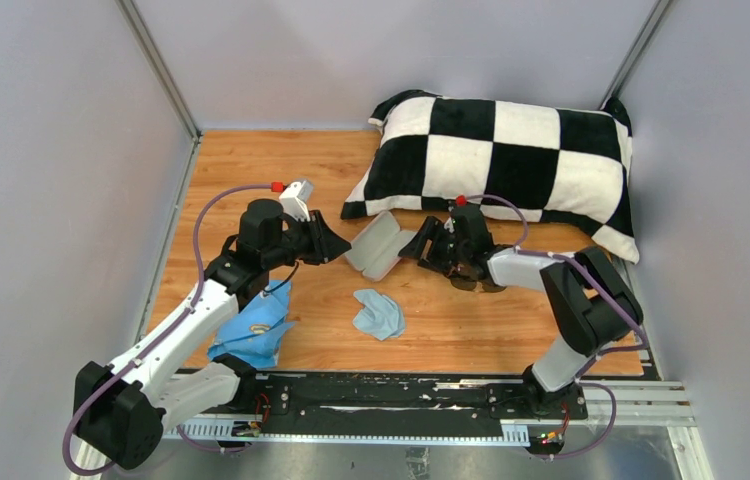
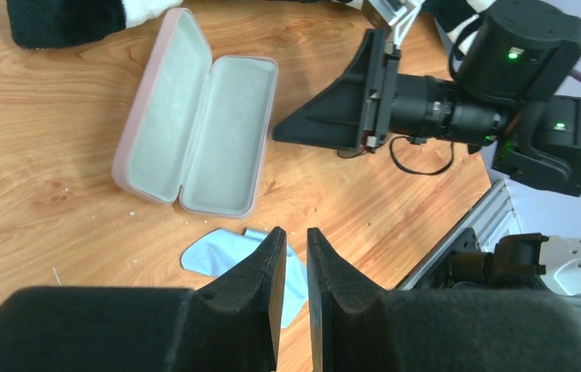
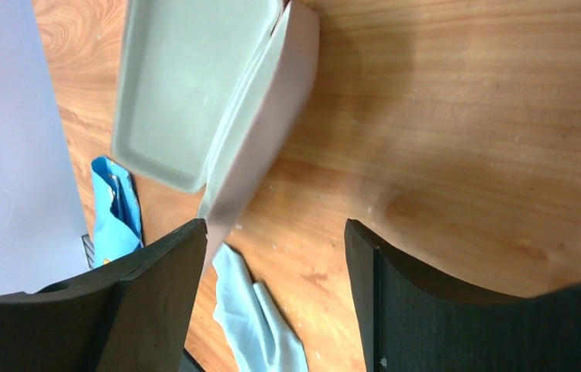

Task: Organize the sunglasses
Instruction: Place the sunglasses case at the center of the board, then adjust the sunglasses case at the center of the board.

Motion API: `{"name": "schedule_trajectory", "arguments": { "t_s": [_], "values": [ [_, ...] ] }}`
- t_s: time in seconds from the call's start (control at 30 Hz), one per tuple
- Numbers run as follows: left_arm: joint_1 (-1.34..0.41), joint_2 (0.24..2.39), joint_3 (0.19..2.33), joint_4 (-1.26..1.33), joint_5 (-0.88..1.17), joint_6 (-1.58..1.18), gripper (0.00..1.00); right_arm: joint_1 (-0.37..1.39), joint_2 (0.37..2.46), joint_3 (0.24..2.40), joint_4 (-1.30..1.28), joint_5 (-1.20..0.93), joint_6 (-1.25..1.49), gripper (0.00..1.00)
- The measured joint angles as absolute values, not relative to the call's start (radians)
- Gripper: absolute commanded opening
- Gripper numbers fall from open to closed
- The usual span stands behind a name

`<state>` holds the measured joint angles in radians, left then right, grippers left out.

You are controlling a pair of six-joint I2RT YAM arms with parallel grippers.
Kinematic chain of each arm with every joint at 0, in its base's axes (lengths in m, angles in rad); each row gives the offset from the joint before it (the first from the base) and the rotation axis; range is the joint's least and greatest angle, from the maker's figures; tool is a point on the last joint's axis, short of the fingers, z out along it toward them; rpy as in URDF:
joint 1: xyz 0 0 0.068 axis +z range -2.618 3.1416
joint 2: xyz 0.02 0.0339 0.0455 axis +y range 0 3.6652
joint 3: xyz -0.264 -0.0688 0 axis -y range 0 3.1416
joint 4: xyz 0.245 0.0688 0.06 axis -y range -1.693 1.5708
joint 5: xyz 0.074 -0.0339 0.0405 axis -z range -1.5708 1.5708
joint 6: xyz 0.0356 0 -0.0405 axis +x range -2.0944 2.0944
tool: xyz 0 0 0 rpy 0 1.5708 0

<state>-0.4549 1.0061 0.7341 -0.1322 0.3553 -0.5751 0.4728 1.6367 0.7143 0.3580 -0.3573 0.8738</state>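
Now both grippers flank the open pink glasses case (image 1: 379,247), its 2 halves lying lining-up on the wooden table (image 1: 511,330).
The right gripper (image 3: 276,232) has its jaws spread wide beside the case's edge, gripping nothing. The left gripper (image 2: 297,236) has its fingers almost pressed together, also gripping nothing. The sunglasses (image 1: 473,284) lie on the table under the right wrist, mostly hidden and outside the case. A light-blue cloth (image 1: 379,314) lies near the case.

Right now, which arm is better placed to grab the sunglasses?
Right. The sunglasses seem to lie under that arm, and the right gripper is open; the left gripper, across the case, is nearly shut.
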Motion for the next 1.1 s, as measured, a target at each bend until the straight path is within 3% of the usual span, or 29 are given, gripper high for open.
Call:
{"name": "schedule_trajectory", "arguments": {
  "t_s": [0.13, 0.2, 0.27, 0.33, 0.53, 0.73, 1.1],
  "values": [
    [-0.455, 1.006, 0.734, -0.132, 0.356, -0.575, 0.24, 0.490, 1.531, 0.720, 0.255, -0.343, 0.809, 0.72],
    [-0.455, 1.006, 0.734, -0.132, 0.356, -0.577, 0.25, 0.510, 1.486, 0.746, 0.199, -0.332, 0.773, 0.64],
    [-0.455, 1.006, 0.734, -0.132, 0.356, -0.579, 0.26, 0.535, 1.468, 0.797, 0.152, -0.323, 0.735, 0.44],
    [-0.455, 1.006, 0.734, -0.133, 0.355, -0.580, 0.27, 0.561, 1.475, 0.861, 0.113, -0.313, 0.692, 0.34],
    [-0.455, 0.979, 0.733, -0.158, 0.347, -0.584, 0.28, 0.620, 1.581, 1.024, 0.047, -0.313, 0.604, 0.19],
    [-0.455, 0.937, 0.727, -0.186, 0.331, -0.583, 0.32, 0.629, 1.708, 1.049, 0.006, -0.322, 0.579, 0.17],
    [-0.455, 0.942, 0.727, -0.212, 0.329, -0.582, 0.32, 0.653, 1.694, 0.955, 0.005, -0.312, 0.578, 0.16]
  ]
}}
